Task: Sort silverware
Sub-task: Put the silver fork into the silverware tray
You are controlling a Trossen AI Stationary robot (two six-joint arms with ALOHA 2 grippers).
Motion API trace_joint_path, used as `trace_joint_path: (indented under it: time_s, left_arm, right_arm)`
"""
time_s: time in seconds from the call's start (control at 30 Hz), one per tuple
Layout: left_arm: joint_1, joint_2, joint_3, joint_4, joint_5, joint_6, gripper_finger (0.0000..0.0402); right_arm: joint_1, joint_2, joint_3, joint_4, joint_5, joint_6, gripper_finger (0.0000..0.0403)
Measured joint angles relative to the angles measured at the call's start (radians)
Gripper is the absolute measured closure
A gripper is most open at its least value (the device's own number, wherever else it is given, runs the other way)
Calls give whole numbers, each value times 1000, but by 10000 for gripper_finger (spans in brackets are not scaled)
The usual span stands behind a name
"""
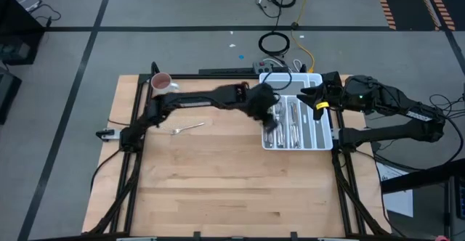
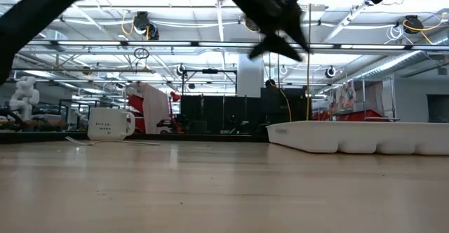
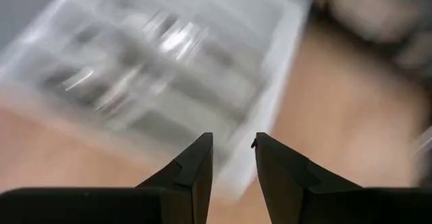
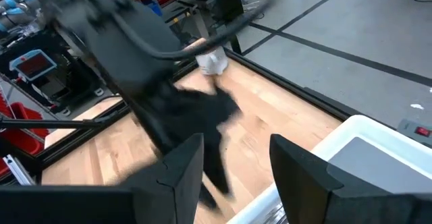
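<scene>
The white compartmented tray (image 1: 328,136) lies at the table's right side with several shiny silverware pieces (image 1: 290,121) in its slots. One lone fork (image 1: 187,128) lies flat on the wood left of centre. My left gripper (image 1: 270,121) hovers over the tray's left edge, open and empty; its wrist view shows the fingers (image 3: 233,150) above the blurred tray (image 3: 202,69) and silverware (image 3: 169,38). My right gripper (image 1: 314,96) is over the tray's far right part, open and empty (image 4: 236,156).
A white mug (image 1: 161,82) stands near the table's far left corner, also in the low view (image 2: 110,123). The tray (image 2: 358,136) sits low on the right. Bare wood spans the table's near half. Cables lie on the floor beyond the far edge.
</scene>
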Motion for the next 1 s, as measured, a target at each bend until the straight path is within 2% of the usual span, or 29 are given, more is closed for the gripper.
trace_joint_path:
  time_s: [0.13,0.2,0.27,0.33,0.5,0.77,0.9,1.0]
  left_arm:
    - [3,-72,-2,-396,-166,223,286]
    - [10,-97,-28,-557,-212,306,285]
    - [18,-122,-72,-662,-216,373,285]
    - [26,-153,-146,-698,-214,403,285]
    - [52,-313,-452,-599,-210,341,285]
    - [75,-688,-982,-375,-219,138,285]
    - [75,-828,-1164,-309,-227,110,285]
    - [74,-870,-1247,-296,-238,93,285]
  right_arm:
    - [0,0,0,-1,0,0,241]
    - [0,0,0,-2,0,0,241]
    - [0,0,0,-2,0,2,241]
    - [0,0,0,-4,-1,2,241]
    - [0,0,0,-17,-50,5,241]
    - [0,0,0,-31,-51,0,241]
    - [0,0,0,-31,-48,-20,241]
    - [0,0,0,-31,-48,-22,241]
